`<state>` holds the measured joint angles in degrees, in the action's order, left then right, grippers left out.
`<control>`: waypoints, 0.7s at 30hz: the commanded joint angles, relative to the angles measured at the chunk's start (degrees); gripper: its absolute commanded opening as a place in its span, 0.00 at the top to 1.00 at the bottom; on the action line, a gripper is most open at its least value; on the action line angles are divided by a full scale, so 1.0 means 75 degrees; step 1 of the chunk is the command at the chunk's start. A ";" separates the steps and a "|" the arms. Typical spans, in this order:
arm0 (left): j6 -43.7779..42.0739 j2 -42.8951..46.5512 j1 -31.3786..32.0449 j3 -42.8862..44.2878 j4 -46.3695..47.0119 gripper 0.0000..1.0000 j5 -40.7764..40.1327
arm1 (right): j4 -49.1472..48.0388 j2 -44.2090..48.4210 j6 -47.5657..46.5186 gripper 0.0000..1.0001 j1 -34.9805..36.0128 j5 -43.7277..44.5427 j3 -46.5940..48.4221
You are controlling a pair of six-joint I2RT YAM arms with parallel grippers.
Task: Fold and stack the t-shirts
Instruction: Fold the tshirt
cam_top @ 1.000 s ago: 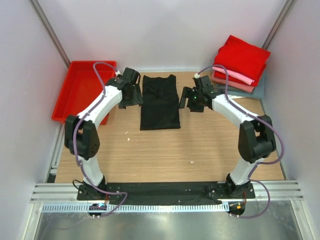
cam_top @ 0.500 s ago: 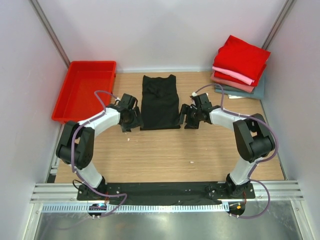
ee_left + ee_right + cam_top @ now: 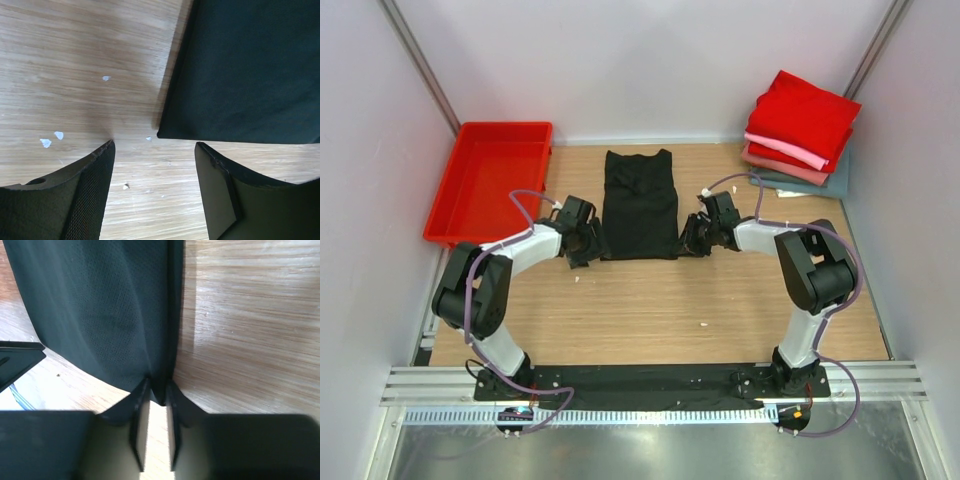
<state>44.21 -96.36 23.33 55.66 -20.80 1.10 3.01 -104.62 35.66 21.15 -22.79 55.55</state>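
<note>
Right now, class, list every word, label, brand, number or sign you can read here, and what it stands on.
None: no readable text shows on the black t-shirt, the folded shirts, the red tray or the table in any view.

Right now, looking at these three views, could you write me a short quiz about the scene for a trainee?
1. True or false: the left gripper is closed on the black t-shirt.
2. Which one pinches the shirt's edge? A) left gripper B) right gripper C) neither
3. Fill in: the stack of folded t-shirts lies at the table's far ___ corner.
Key: 1 false, the left gripper stands open beside the shirt's corner; 2 B; 3 right.
</note>
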 commanded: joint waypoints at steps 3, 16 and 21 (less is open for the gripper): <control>0.0153 -0.0242 0.0100 -0.0191 0.0570 0.36 -0.0053 | -0.0237 -0.0149 -0.0009 0.83 0.0040 -0.0067 -0.0094; 0.0211 -0.0290 0.0462 -0.0636 0.1179 1.00 -0.0089 | -0.0225 -0.0020 -0.0009 0.99 0.0052 -0.0231 -0.0328; 0.0445 0.0878 0.1188 -0.0917 0.0387 1.00 -0.0510 | 0.0675 0.1559 -0.0184 0.99 0.0192 -0.0103 -0.0960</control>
<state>46.41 -95.55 28.64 50.63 -11.79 -0.32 2.59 -101.65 35.99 21.39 -23.94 51.00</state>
